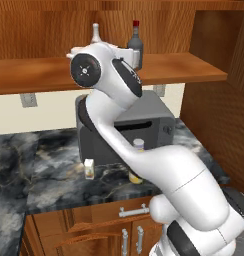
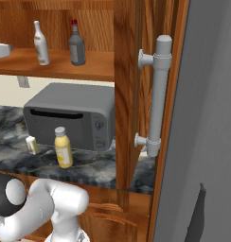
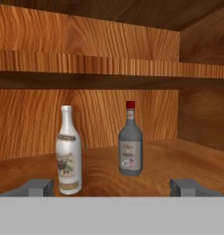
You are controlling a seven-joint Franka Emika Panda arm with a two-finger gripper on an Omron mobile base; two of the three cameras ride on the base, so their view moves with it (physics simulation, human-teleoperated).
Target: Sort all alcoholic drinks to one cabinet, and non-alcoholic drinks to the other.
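Note:
Two alcoholic drinks stand upright on the shelf board [image 1: 194,70] of the reddish-brown wall cabinet. One is a slim white long-necked bottle [image 3: 69,151] [image 1: 96,32] [image 2: 40,43]. The other is a squat dark grey bottle with a red cap [image 3: 130,142] [image 1: 136,42] [image 2: 76,45]. My gripper [image 3: 113,188] is open just in front of them, level with the shelf, with nothing between its fingers. On the counter below, a yellow juice bottle [image 2: 63,149] [image 1: 138,145] and a small cream carton [image 2: 31,144] [image 1: 89,168] stand in front of the microwave.
A grey microwave [image 2: 70,113] [image 1: 161,117] sits on the dark marble counter [image 1: 44,170] under the shelf. Wooden doors with arched panels [image 1: 94,235] are below the counter. On the right, a wooden side wall [image 2: 124,94] stands beside a wooden door with a long handle [image 2: 157,94].

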